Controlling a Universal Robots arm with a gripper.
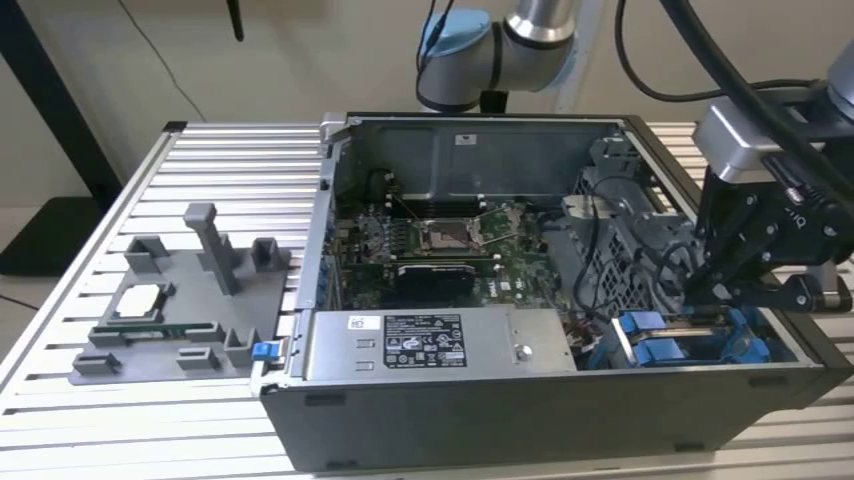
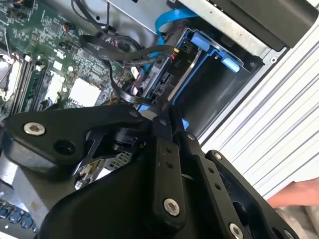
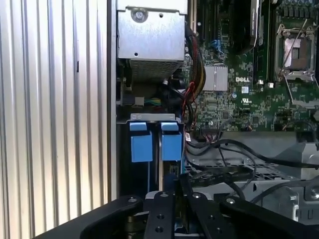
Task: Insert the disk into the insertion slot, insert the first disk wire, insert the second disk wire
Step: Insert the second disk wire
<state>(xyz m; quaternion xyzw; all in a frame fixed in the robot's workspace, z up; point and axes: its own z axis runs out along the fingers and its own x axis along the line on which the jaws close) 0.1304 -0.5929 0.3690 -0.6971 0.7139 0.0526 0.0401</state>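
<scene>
- One end effector (image 1: 721,300) reaches into the computer case (image 1: 534,420) at its corner, fingers drawn together, apparently pinching something thin.
- Directly beneath sits the insertion slot (image 3: 149,142), blue tabs showing.

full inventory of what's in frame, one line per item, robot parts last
PC case: 1, dark grey, open, on the slatted table.
Motherboard: 1, green, on the case floor.
Power supply: 1, grey with label, front of case in the exterior view.
Insertion slot: 1, grey bay with blue tabs, case corner at the exterior view's right, under the gripper.
Cables: several, black, beside the bay.
Fixture tray: 1, grey, on the table at the exterior view's left.
Table: 1, silver, slatted.
Arm: 1, silver and blue, behind the case.
Gripper: 1, black, down at the bay.
</scene>
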